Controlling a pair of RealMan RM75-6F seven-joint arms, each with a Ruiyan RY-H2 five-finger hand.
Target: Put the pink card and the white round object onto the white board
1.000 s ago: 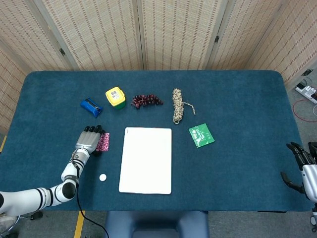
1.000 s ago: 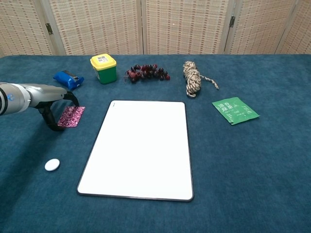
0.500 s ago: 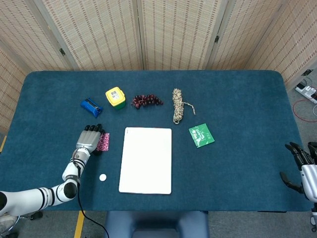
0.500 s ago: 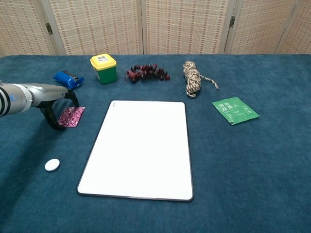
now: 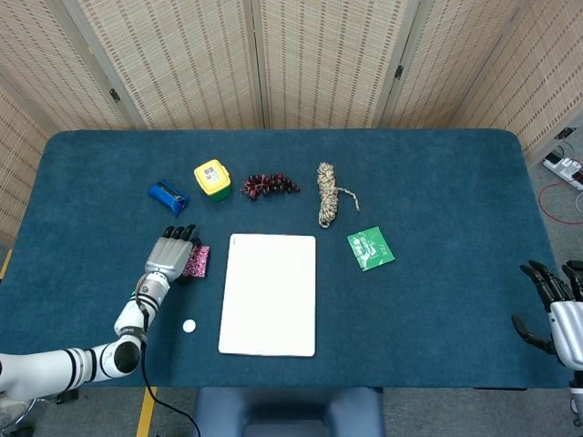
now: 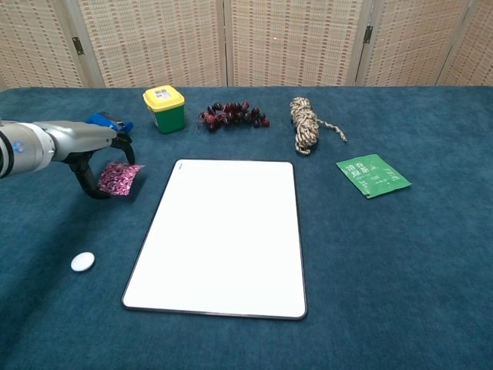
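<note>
1. I am working over a table [image 5: 455, 182] covered in deep blue cloth, with its far edge against woven beige folding screens [image 5: 319, 64].
2. The white board [image 5: 269, 293] lies flat near the front middle of the cloth, and I place everything else from it.
3. Just off the board's far-left corner, my left hand [image 5: 169, 256] grips the pink card [image 6: 119, 177]; in the chest view the card is tilted with its edge off the cloth, held between the dark fingers [image 6: 91, 183].
4. The white round object [image 5: 189, 325] sits on the cloth just left of the board's near-left part, apart from the hand and from the board.
5. My right hand [image 5: 554, 309] is well to the right of the board at the table's right edge, fingers spread and holding nothing.
6. Beyond the board's far-left corner stand a yellow tub with a green base [image 5: 211, 178] and, further left, a blue packet [image 5: 168, 195].
7. Beyond the far edge lies a bunch of dark grapes [image 5: 269, 185], and off the far-right corner a coil of rope [image 5: 327, 193].
8. A green packet [image 5: 370, 248] lies just right of the board's far-right corner.
9. On the floor past the table's right side I see a white power strip [image 5: 567, 167] and a red cable [image 5: 557, 202].
</note>
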